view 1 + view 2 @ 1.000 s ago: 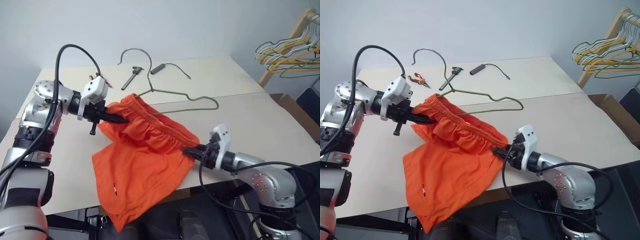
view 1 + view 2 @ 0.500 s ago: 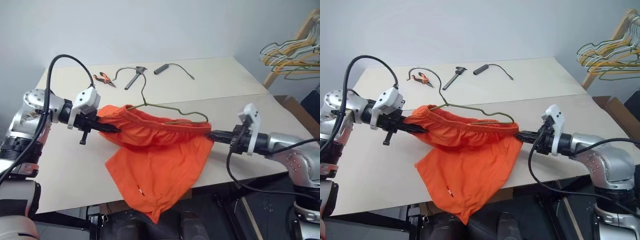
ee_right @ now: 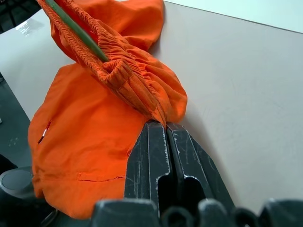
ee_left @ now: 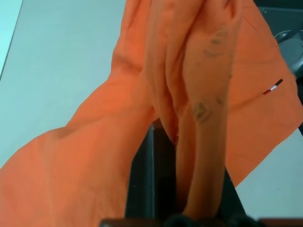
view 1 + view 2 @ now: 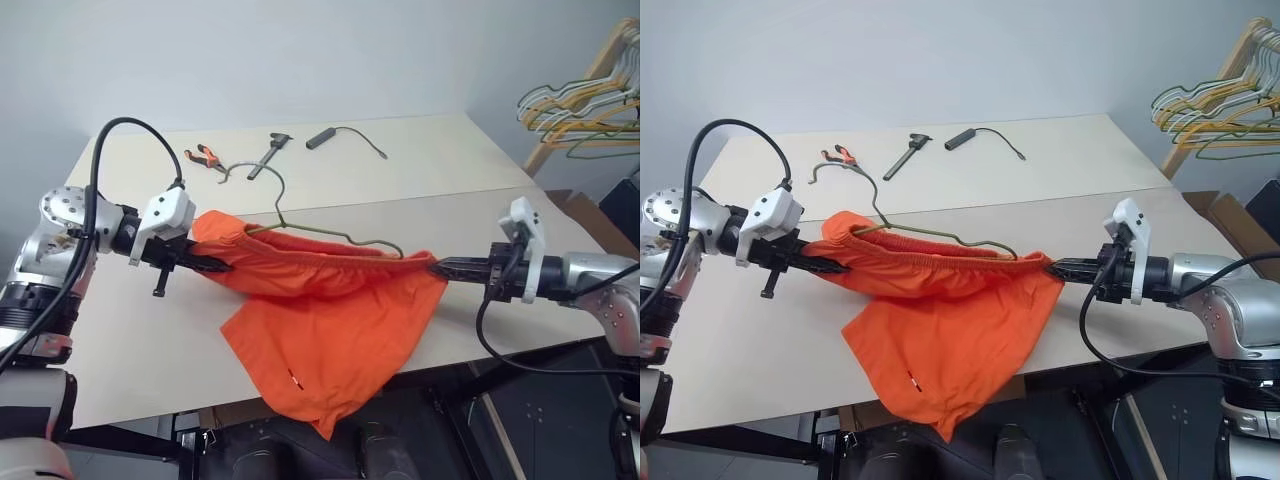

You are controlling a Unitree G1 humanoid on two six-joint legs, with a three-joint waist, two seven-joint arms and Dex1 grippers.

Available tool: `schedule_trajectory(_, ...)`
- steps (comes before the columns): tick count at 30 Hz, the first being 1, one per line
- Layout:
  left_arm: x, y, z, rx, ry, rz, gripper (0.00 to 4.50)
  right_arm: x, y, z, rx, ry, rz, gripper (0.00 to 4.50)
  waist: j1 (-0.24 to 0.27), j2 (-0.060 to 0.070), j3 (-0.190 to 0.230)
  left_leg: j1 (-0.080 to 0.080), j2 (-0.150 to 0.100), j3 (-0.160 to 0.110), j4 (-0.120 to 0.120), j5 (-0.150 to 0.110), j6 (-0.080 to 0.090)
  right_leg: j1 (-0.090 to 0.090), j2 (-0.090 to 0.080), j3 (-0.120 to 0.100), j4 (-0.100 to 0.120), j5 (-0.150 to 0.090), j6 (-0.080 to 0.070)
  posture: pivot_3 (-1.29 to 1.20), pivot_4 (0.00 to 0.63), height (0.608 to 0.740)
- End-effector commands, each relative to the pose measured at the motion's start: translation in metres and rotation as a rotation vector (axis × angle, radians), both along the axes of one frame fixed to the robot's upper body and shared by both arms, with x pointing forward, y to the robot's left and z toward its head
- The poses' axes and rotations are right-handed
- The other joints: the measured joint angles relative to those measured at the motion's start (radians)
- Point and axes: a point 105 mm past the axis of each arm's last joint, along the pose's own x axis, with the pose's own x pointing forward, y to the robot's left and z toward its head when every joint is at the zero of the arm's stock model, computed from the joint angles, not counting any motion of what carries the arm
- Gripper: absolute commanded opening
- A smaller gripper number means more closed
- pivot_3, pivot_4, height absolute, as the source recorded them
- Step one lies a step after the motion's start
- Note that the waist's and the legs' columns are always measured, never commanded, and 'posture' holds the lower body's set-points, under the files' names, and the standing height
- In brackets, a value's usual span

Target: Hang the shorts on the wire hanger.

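Change: compared with a second ago, the right gripper (image 5: 1058, 266) has swung out toward the right edge of the bench (image 5: 420, 160) and lifted; the waistband, then slack and bunched, is now drawn into a near-straight line between the two grippers.
Left gripper (image 5: 213, 266): clamped tight on the left end of the waistband, shifted a little to the left and front, and lower.
Right gripper: fingers pressed together on the right end of the waistband; the right wrist view shows gathered cloth pinched at the tips.
Shorts (image 5: 330, 320): held up by the waistband over the front part of the bench, legs hanging, lower hem drooping past the front edge.
Wire hanger (image 5: 330, 237): just behind the stretched waistband, its lower bar running along it; the right wrist view shows green wire lying inside the gathered elastic. Hook rises toward the back of the bench.
Meaning for task: judged, the waistband is opened and tensioned over the hanger; shorts seem partly threaded, not yet hung free.
Other items: pliers (image 5: 204, 156) and small tools near the back edge, well apart.
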Motion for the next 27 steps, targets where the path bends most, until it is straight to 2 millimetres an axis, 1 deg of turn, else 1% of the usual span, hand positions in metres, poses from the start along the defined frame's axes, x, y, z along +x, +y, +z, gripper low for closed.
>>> schedule_trajectory(1,-0.001,0.004,0.015,-0.085,-0.037,0.013,0.00,0.003,-0.011,0.004,-0.047,-0.033,-0.048,0.03,0.000,0.000,0.000,0.000,0.000,0.000,0.000,0.000,-0.001,0.000,0.000,0.000,0.000,0.000,0.000,-0.15,0.056,0.740)
schedule_trajectory(4,-0.007,0.002,0.018,-0.124,-0.023,-0.019,0.00,0.003,-0.011,0.004,-0.044,-0.032,-0.047,0.03,-0.001,0.000,0.000,0.000,0.000,0.000,0.000,0.001,-0.003,0.000,0.000,0.000,0.000,0.000,0.000,-0.16,0.055,0.740)
schedule_trajectory(10,-0.007,0.008,0.007,-0.028,-0.018,-0.013,0.00,0.005,-0.015,0.008,-0.044,-0.037,-0.057,0.03,-0.002,0.000,0.000,0.000,0.000,0.000,0.000,0.002,-0.003,0.000,0.000,0.000,0.000,0.000,0.000,-0.16,0.052,0.740)
schedule_trajectory(14,0.001,0.015,-0.002,0.055,-0.039,0.029,0.00,0.005,-0.018,0.011,-0.047,-0.044,-0.059,0.03,-0.001,0.000,0.000,0.000,0.000,0.000,0.000,0.001,-0.003,0.000,0.000,0.000,0.000,0.000,0.000,-0.16,0.053,0.740)
schedule_trajectory(18,0.011,0.018,-0.007,0.101,-0.052,0.103,0.00,0.004,-0.018,0.015,-0.057,-0.064,-0.045,0.03,0.000,0.000,0.000,0.000,0.000,0.001,0.000,0.001,-0.003,0.000,0.000,0.000,0.000,0.000,0.000,-0.16,0.053,0.740)
schedule_trajectory(20,0.016,0.018,-0.012,0.124,-0.071,0.126,0.00,0.002,-0.013,0.020,-0.056,-0.086,-0.016,0.03,-0.001,0.000,0.000,0.000,0.000,0.000,0.000,0.001,-0.003,0.000,0.000,0.000,0.000,0.000,0.000,-0.16,0.054,0.740)
schedule_trajectory(23,0.018,0.014,-0.017,0.150,-0.067,0.123,0.00,-0.003,-0.001,0.028,-0.049,-0.119,0.037,0.03,-0.001,0.000,0.000,0.000,0.000,0.001,0.000,0.001,-0.003,0.000,0.000,0.000,0.000,0.000,0.000,-0.16,0.056,0.740)
schedule_trajectory(25,0.020,0.004,-0.020,0.140,-0.065,0.106,0.00,-0.009,0.015,0.032,-0.051,-0.136,0.100,0.03,-0.002,0.000,0.000,0.000,0.000,0.000,0.000,0.001,-0.003,0.000,0.000,0.000,0.000,0.000,0.000,-0.17,0.057,0.740)
schedule_trajectory(27,0.022,-0.007,-0.021,0.125,-0.067,0.091,0.00,-0.016,0.031,0.031,-0.073,-0.149,0.154,0.03,-0.002,0.000,0.000,0.000,0.000,0.000,0.000,0.001,-0.003,0.000,0.000,0.000,0.000,0.000,0.000,-0.17,0.058,0.740)
